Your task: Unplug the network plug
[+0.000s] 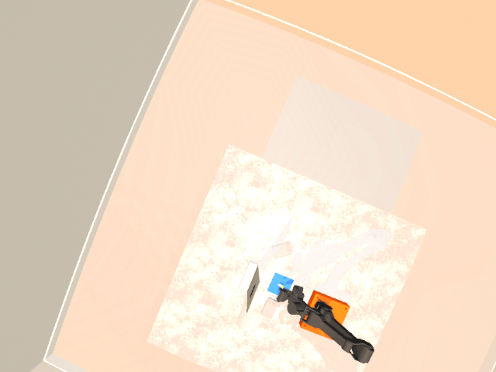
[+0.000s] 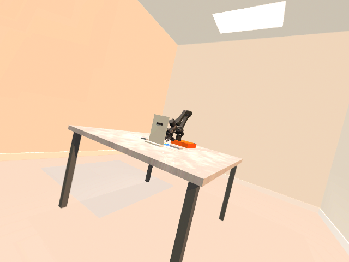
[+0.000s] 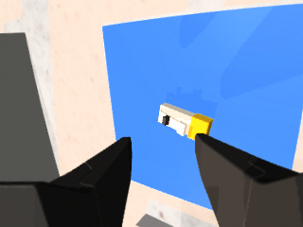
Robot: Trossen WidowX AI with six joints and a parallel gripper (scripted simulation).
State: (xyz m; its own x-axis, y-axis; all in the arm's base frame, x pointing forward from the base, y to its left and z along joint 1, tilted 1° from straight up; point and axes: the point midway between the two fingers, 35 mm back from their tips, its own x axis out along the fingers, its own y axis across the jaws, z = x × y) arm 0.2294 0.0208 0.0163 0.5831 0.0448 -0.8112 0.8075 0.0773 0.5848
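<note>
The plug (image 3: 184, 122) (image 1: 280, 285) has a pale body, a yellow end and a small dark piece. It is over the blue marked square (image 3: 142, 61) (image 1: 280, 277) (image 2: 167, 144), turned at an angle and well inside its outline; I cannot tell whether it lies fully flat. My gripper (image 3: 163, 138) is open, with no plug between the fingers. Its right fingertip appears very close to the plug's yellow end in the wrist view; contact cannot be told. The upright panel (image 1: 253, 286) (image 2: 158, 134) (image 3: 24, 113) stands beside the square, its dark socket opening visible and no plug in it.
The orange base block (image 1: 340, 310) (image 2: 183, 143) is under the arm, on the side away from the panel. Two pale flat blocks (image 1: 282, 249) (image 1: 270, 307) lie on either side of the square. The panel is close to the gripper's left.
</note>
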